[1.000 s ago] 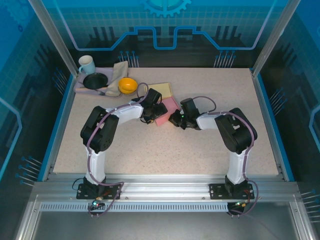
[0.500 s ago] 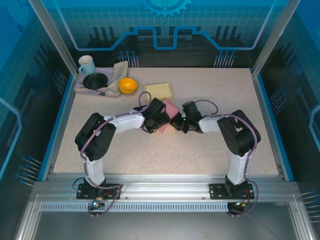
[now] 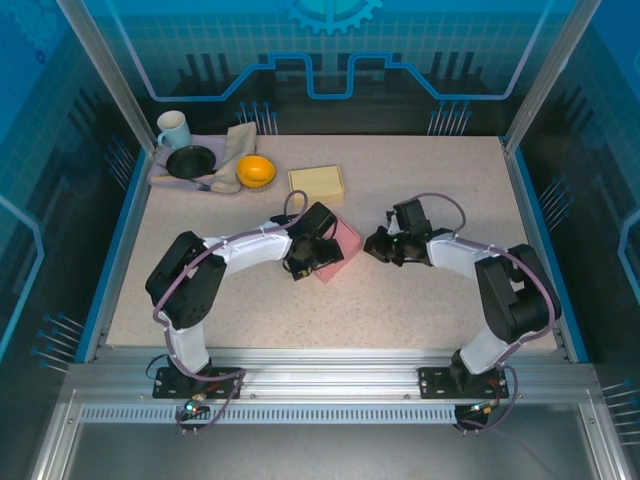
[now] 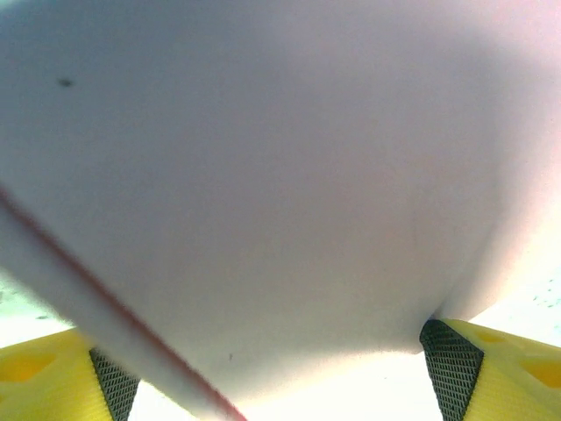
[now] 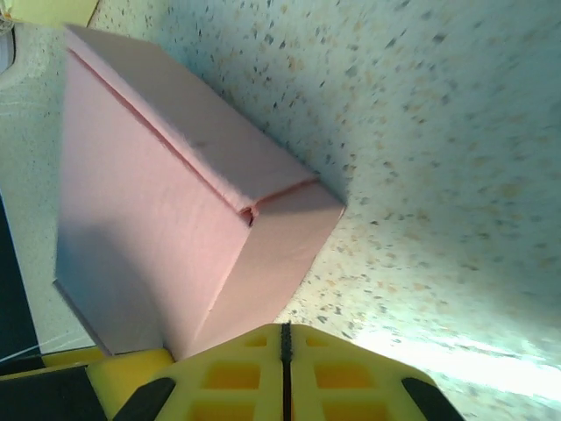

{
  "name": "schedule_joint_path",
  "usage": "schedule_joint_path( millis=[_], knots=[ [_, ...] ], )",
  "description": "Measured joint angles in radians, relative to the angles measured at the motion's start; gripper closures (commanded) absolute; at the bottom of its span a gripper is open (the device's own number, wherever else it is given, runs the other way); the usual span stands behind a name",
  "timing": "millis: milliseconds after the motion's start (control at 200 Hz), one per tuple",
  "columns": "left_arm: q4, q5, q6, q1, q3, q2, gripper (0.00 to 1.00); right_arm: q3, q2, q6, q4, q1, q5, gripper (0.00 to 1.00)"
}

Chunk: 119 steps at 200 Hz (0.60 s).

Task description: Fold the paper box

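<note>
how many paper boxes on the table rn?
2. Pink box, folded up, near the centre of the table; flat yellow box just behind it, toward the back. Nothing suggests a hidden third.

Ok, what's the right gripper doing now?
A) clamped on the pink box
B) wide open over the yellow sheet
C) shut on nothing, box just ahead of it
C: the right gripper has its fingers pressed together with nothing between them, and the box lies on the table ahead of them.
</note>
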Motion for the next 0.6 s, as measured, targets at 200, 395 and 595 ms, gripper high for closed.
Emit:
schedule_joint_path(
  millis=[200, 395, 595],
  knots=[
    [-0.084, -0.023, 0.084, 0.031, 0.085, -0.016, 0.14, 0.015, -0.016, -0.103, -0.111, -0.039, 0.008, 0.91],
    [-0.045, 0.018, 0.247, 0.107, 0.167, -0.043, 0.15, 0.017, -0.015, -0.124, -0.135, -0.038, 0.007, 0.92],
    [0.05, 0.09, 0.438, 0.208, 0.196, 0.033, 0.17, 0.017, 0.032, -0.08, -0.057, -0.038, -0.009, 0.95]
  ],
)
